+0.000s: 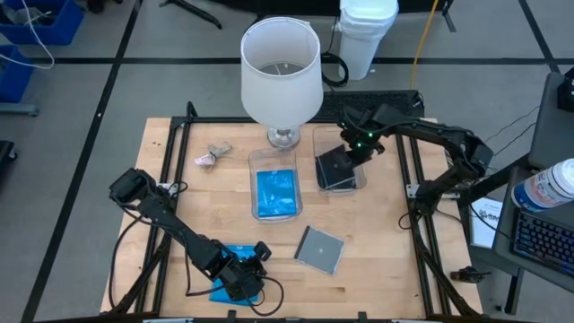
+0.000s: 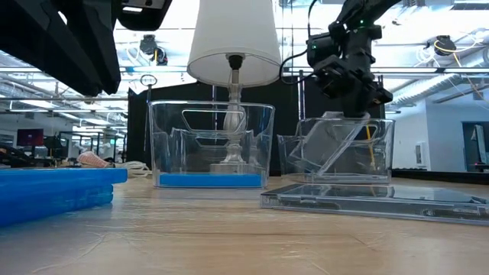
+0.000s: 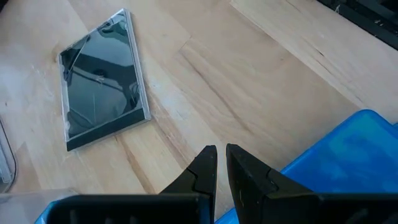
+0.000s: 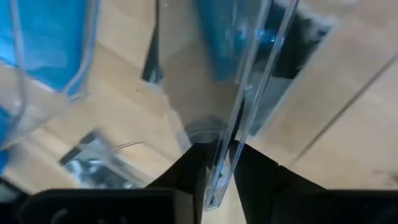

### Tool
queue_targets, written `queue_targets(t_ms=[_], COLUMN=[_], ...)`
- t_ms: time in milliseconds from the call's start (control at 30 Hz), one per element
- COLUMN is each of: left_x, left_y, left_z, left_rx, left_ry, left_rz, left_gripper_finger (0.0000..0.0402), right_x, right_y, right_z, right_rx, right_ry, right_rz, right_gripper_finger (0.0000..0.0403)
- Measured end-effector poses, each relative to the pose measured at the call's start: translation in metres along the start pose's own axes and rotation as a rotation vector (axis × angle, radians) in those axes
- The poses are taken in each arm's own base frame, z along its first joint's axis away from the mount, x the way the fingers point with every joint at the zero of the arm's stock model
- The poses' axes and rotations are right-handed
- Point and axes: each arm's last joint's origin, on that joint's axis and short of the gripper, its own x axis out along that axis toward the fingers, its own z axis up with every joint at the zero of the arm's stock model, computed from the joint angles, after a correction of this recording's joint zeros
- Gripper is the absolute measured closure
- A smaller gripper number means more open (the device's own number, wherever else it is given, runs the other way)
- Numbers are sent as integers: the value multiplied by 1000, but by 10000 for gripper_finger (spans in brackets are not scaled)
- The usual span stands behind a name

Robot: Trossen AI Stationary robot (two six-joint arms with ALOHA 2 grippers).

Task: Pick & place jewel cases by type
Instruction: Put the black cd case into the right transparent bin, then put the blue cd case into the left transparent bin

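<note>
A smoky grey jewel case (image 1: pixel 335 169) stands tilted inside the right clear tub (image 1: pixel 316 144); my right gripper (image 1: pixel 355 152) is shut on it. It also shows in the low view (image 2: pixel 328 153). A second grey case (image 1: pixel 320 249) lies flat on the table. A blue case (image 1: pixel 274 192) lies in the left clear tub (image 1: pixel 254 160). Blue cases (image 1: pixel 230 285) lie at the near edge. My left gripper (image 3: pixel 221 163) hovers beside them, shut and empty. My right gripper pinches the grey case's upper edge (image 4: pixel 219 177) between its two fingers. The fingers come from above, slanting down into the tub. The case is tilted, its lower edge (image 2: pixel 307 173) down in the tub; whether that edge rests on the floor I cannot tell.
A white-shaded lamp (image 1: pixel 280 72) stands at the table's far side behind the tubs. A small pinkish-grey lump (image 1: pixel 213 157) lies at the far left. Bare wood lies between the flat grey case and the blue cases (image 3: pixel 249 81).
</note>
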Motion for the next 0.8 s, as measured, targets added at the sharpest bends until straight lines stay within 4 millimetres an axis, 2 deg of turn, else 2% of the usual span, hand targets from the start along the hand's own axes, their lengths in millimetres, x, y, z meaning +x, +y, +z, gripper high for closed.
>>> queue_targets(t_ms=[300,500,600,700,800], left_x=[0,1,2,2,3], left_y=[1,4,7,9,12], left_z=[0,0,0,1,2], left_rx=[-13,-27,-34,-35,-24], left_ry=[-2,-7,-13,-22,-35], left_rz=[2,8,13,19,35], left_gripper_finger=[357,357,357,357,357], right_x=[1,-5,-14,-35,-59], right_y=[5,6,5,8,18], right_z=[-6,-14,-20,-30,-54], right_rx=[-67,-98,-104,-155,-250], right_ry=[-30,-39,-56,-121,-234], right_rz=[-90,-110,-106,-95,-74], right_gripper_finger=[248,213,207,210,227])
